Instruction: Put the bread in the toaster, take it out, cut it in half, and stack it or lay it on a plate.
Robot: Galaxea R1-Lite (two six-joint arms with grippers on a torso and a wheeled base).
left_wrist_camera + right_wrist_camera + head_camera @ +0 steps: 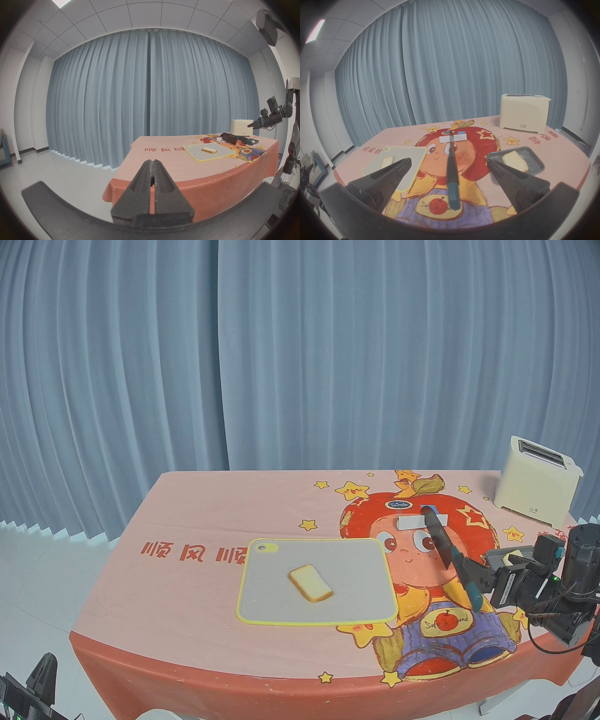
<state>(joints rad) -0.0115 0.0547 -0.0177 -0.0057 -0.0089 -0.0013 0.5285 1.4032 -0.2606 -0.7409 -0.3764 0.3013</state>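
Pink-clothed table [187, 515], seen from the head. Nearest, at 7 o'clock and off the table, the left gripper [152, 163] is closed on nothing. At 4 o'clock the right gripper [448, 161] hangs spread wide above the handle of the knife [445, 546]. Bread [310, 583] lies mid-board [362, 580]. Another piece [515, 161] sits in a tray [533, 155]. Toaster [537, 484] at 2 o'clock. Likely step: taking the knife for the cut. Next move: descend and clamp the handle.

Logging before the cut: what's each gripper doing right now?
Left gripper: closed, empty.
Right gripper: open, empty, by the knife.
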